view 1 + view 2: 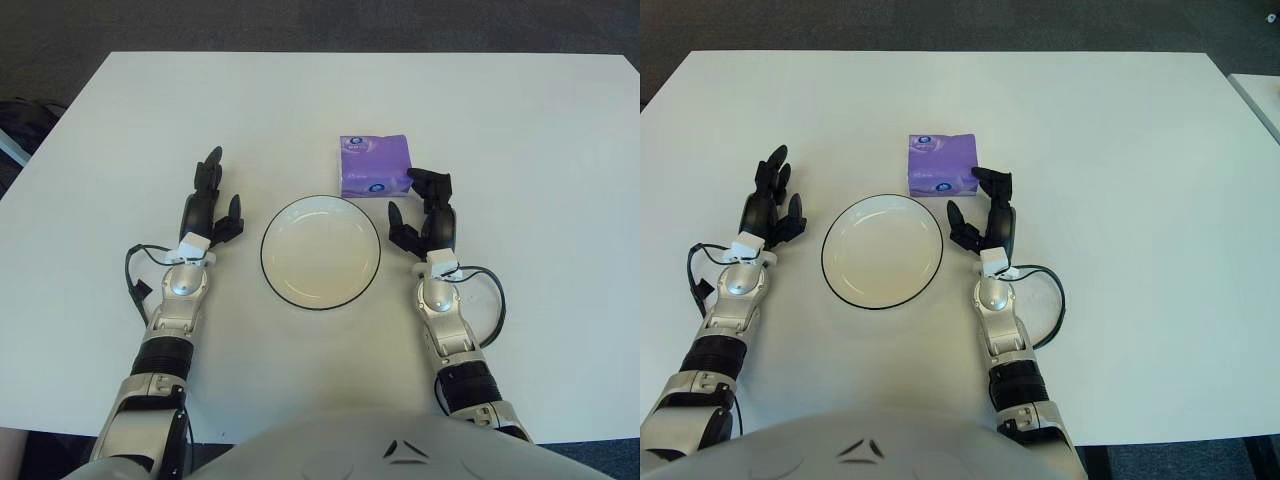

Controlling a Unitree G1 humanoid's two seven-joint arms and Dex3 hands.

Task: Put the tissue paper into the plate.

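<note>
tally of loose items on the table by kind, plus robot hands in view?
Tissue paper pack (purple): 1
Plate (white, dark rim): 1
Robot hands: 2, left robot hand left of the plate, right robot hand just right of and below the pack, fingers spread, holding nothing
Total: 4, all over the white table

The tissue pack [375, 166] is showing purple, with small white and dark blue round marks on its near face and top. The plate [320, 251] is showing cream-white, ringed by a thin black rim. The surface [520, 120] is showing plain white. Both hands' fingers [210, 175] are showing black above silver-grey wrists.
</note>
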